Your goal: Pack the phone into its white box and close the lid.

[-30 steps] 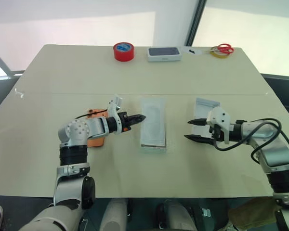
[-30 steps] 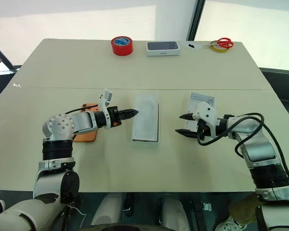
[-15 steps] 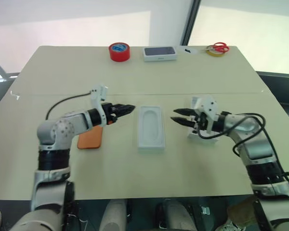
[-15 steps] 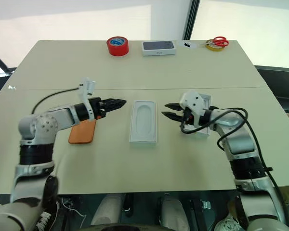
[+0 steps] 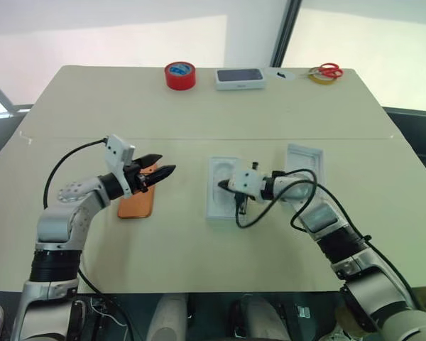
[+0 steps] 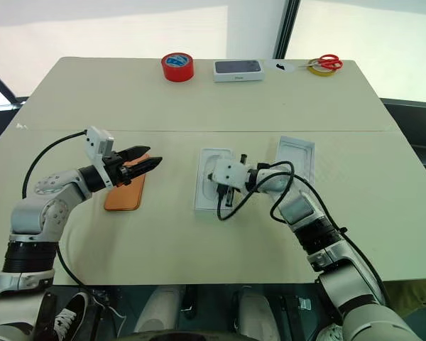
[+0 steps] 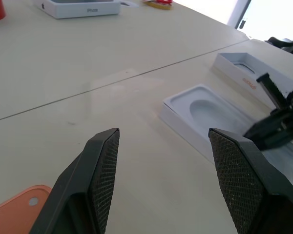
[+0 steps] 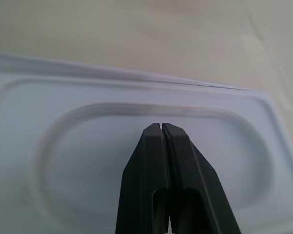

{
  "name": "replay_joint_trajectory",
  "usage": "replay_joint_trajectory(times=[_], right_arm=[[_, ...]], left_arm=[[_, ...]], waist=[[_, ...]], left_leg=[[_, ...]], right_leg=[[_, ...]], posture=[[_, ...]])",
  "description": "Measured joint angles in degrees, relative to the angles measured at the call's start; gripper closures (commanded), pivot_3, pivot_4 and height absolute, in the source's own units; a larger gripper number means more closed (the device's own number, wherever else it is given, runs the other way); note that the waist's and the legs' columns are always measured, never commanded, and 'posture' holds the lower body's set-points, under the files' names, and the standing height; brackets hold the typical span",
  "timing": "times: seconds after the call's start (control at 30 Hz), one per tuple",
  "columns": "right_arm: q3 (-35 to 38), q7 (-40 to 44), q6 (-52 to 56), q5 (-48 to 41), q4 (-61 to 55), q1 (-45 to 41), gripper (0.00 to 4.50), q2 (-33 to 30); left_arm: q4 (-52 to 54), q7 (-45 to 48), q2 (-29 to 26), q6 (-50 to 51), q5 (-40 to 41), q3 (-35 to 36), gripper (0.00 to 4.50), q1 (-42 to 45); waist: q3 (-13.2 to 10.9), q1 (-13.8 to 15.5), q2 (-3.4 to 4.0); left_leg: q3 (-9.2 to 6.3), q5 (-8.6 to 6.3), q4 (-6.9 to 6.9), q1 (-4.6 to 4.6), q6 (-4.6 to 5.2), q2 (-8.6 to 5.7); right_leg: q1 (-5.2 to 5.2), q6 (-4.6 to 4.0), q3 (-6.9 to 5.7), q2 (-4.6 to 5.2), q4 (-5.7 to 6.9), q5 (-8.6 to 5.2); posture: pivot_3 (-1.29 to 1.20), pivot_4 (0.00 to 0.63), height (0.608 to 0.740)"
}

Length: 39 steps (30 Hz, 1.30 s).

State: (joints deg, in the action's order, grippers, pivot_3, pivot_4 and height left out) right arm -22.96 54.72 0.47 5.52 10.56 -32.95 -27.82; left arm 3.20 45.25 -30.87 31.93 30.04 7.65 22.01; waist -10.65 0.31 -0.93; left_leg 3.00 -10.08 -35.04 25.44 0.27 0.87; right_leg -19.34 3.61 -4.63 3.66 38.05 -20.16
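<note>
The orange phone (image 5: 136, 206) lies flat on the table, left of centre. My left gripper (image 5: 160, 172) hovers open and empty just above its far end, pointing toward the middle. At the centre lies a white insert (image 5: 219, 197) with a rounded recess, resting on the white box, whose thin wall (image 7: 180, 119) shows beneath it. My right gripper (image 8: 161, 127) is shut with nothing in it, its tips over the recess. The lid (image 5: 303, 160) lies open side up just right of the box.
Along the far edge stand a red tape roll (image 5: 179, 74), a white box with a dark phone picture (image 5: 240, 78), red scissors (image 5: 331, 69) and a yellow tape ring (image 5: 317, 77). A seam crosses the table behind the work area.
My right gripper has shut and swung left from beside the lid to over the insert. The left gripper has drawn back left over the phone, rolled and opened wider.
</note>
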Motion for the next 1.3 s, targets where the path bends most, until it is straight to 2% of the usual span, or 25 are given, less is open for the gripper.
replay_joint_trajectory(times=[0.1, 0.2, 0.33, 0.47, 0.63, 0.77, 0.9, 1.1, 1.3], right_arm=[[-0.06, 5.44, 2.26, -3.17, -3.74, 1.81, 4.44, -1.36], [-0.06, 6.71, 3.22, -4.26, -4.62, 2.01, 4.44, -1.1], [0.28, 1.37, 0.55, -1.51, 0.57, -0.75, 4.44, 1.3], [4.13, -4.86, 1.66, -1.78, 3.91, -5.3, 4.44, 5.33], [7.41, -9.48, 6.4, -3.53, 4.51, -12.42, 4.44, 12.73], [3.55, -12.21, 8.99, -0.96, 6.06, -15.58, 4.44, 19.19], [-3.09, -12.57, 9.12, 3.41, 12.81, -18.55, 4.44, 24.2], [-10.53, -12.4, 7.54, 10.19, 20.53, -19.0, 4.44, 25.61], [-11.66, -12.3, 7.3, 12.37, 21.97, -18.85, 4.44, 26.36]], left_arm=[[0.83, -0.5, -0.05, 0.21, 0.35, 0.3, 1.44, -0.69], [0.81, -1.12, -0.07, 0.33, 0.38, 0.32, 1.44, -1.19], [-0.59, -3.46, -0.19, 6.33, 2.06, 0.91, 1.44, -0.02], [-2.84, -4.54, -3.07, 14.79, 5.1, 3.01, 1.44, 0.93], [-13.39, -7.28, -6.96, 24.44, 8.25, 10.75, 1.44, 4.22], [-18.45, -9.32, -9.31, 28.13, 9.08, 15.43, 1.44, 6.6], [-19.77, -9.17, -11.7, 33.01, 9.08, 14.53, 1.44, 5.73], [-17.37, -6.52, -14.5, 36.9, 9.12, 11.33, 1.44, 3.95], [-17.05, -4.76, -13.51, 39.11, 9.45, 11.05, 1.44, 3.98]], waist=[[0.0, -0.09, 0.0], [0.0, -0.38, -0.01], [-0.01, -0.92, -0.02], [-0.02, -1.32, -0.01], [-0.02, -1.4, -0.06], [-0.01, -1.2, -0.06], [0.01, -1.29, -0.1], [0.07, -1.43, -0.21], [0.09, -1.41, -0.17]], left_leg=[[-0.01, -0.09, -0.02, -0.1, 0.16, 0.01], [-0.04, -0.1, -0.02, -0.1, 0.17, 0.02], [-0.04, -0.09, -0.02, -0.09, 0.16, 0.02], [-0.03, 0.1, 0.02, -0.08, -0.15, 0.02], [-0.05, 0.1, 0.02, -0.09, -0.16, 0.06], [-0.03, 0.12, 0.01, -0.07, -0.18, 0.03], [-0.03, 0.11, -0.01, -0.09, -0.21, 0.01], [-0.04, 0.01, 0.06, -0.11, -0.38, -0.01], [-0.04, 0.03, 0.11, -0.14, -0.43, -0.01]], right_leg=[[0.09, 0.0, 0.0, 0.0, 0.06, 0.0], [0.07, 0.0, 0.0, -0.01, 0.07, 0.0], [0.05, 0.0, -0.01, -0.02, 0.08, 0.0], [0.0, 0.01, 0.0, -0.08, 0.09, 0.0], [-0.06, 0.01, 0.0, -0.12, 0.18, 0.0], [-0.06, 0.01, 0.0, -0.09, 0.15, 0.0], [-0.21, 0.01, 0.01, -0.08, 0.16, 0.01], [-0.28, 0.0, 0.05, -0.04, 0.17, 0.01], [-0.28, 0.0, 0.06, -0.04, 0.16, 0.01]], posture=[[0.0, 0.15, 0.74], [0.0, 0.15, 0.74], [0.0, 0.15, 0.74], [0.0, 0.15, 0.74], [0.0, 0.15, 0.74], [0.0, 0.15, 0.74], [0.0, 0.15, 0.74], [0.0, 0.15, 0.74], [0.0, 0.15, 0.74]])
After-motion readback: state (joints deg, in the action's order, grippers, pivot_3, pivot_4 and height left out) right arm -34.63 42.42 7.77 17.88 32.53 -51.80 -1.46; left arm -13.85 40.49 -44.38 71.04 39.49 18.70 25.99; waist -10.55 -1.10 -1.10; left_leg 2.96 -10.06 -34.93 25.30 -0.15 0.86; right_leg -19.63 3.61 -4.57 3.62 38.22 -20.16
